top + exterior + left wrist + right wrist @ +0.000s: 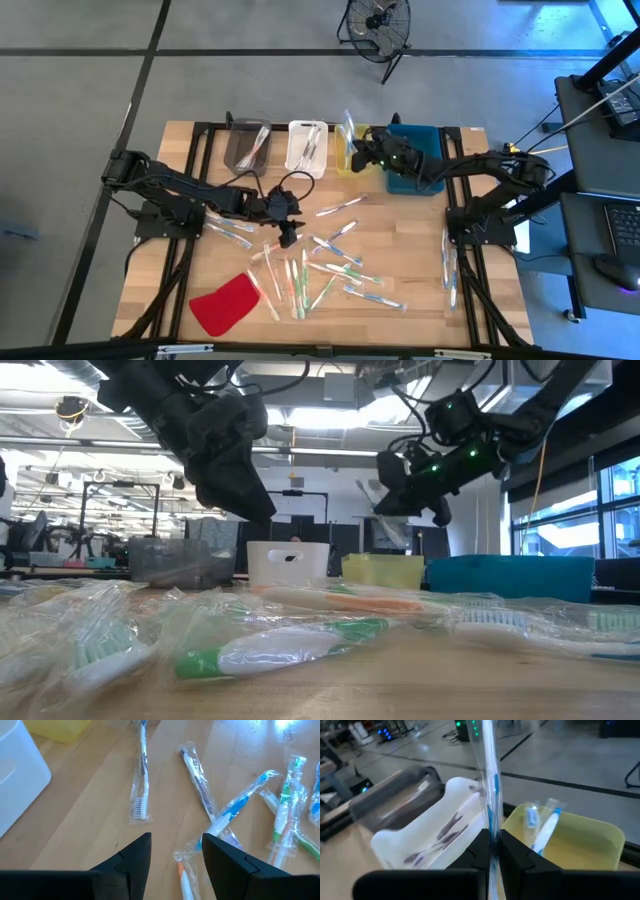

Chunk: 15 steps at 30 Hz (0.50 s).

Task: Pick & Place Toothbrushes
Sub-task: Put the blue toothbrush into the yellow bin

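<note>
- Many toothbrushes [330, 268] lie loose on the desk [480, 290], each sealed in a clear wrapper, most in a scatter at the middle, a few more near the right arm's base [449, 265].
- One brush [490, 795] is pinched in the right end effector [493, 851], whose fingers are closed tight on its wrapped shaft; it stands upright above the yellow bin [580, 845], which already holds a blue brush [543, 827].
- The left end effector [174, 854] hovers low over the scatter with its fingers apart and nothing between them; an orange-tipped brush [184, 879] lies just below the gap.
- Each brush looks very light and fairly stiff, so a narrow pinch should carry it.
- The film wrapper is probably slick and crinkly, so a brush may slide or twist in the grip, as the held one's long free end suggests.
- Best hold is likely across the mid handle, where the stick is thickest, not on loose film at the ends.
- Crossed brushes [227, 812] may drag neighbours along; a lone one [141, 780] looks easier.
</note>
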Available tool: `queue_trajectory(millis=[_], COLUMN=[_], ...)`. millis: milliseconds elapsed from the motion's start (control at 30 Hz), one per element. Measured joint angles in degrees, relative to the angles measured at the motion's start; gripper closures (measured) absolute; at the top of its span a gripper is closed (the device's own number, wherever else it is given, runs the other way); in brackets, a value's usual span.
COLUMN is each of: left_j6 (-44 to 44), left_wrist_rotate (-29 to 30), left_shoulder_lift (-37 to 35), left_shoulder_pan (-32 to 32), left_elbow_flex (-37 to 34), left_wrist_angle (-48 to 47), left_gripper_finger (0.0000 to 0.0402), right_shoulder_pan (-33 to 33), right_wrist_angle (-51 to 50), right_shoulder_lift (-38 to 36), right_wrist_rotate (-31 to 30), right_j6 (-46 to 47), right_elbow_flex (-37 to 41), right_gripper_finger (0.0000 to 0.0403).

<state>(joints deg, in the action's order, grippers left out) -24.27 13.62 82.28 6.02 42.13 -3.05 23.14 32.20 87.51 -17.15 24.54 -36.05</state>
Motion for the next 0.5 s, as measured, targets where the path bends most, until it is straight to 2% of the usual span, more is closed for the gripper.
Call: queue_trajectory(millis=[233, 500], left_j6=[0.0, 0.0], left_wrist_rotate=[0.2, 0.2], left_shoulder_lift=[0.0, 0.0], left_shoulder_pan=[0.0, 0.0], left_elbow_flex=[0.0, 0.0], left_wrist_angle=[-0.2, -0.2], left_gripper_finger=[0.0231, 0.0231], right_shoulder_pan=[1.7, 1.8], right_wrist_angle=[-0.8, -5.4], right_shoulder_lift=[3.1, 8.4], right_wrist_rotate=[-1.5, 0.9], right_j6=[1.5, -0.8], right_elbow_flex=[-1.7, -5.3], right_gripper_finger=[0.0382, 0.0383])
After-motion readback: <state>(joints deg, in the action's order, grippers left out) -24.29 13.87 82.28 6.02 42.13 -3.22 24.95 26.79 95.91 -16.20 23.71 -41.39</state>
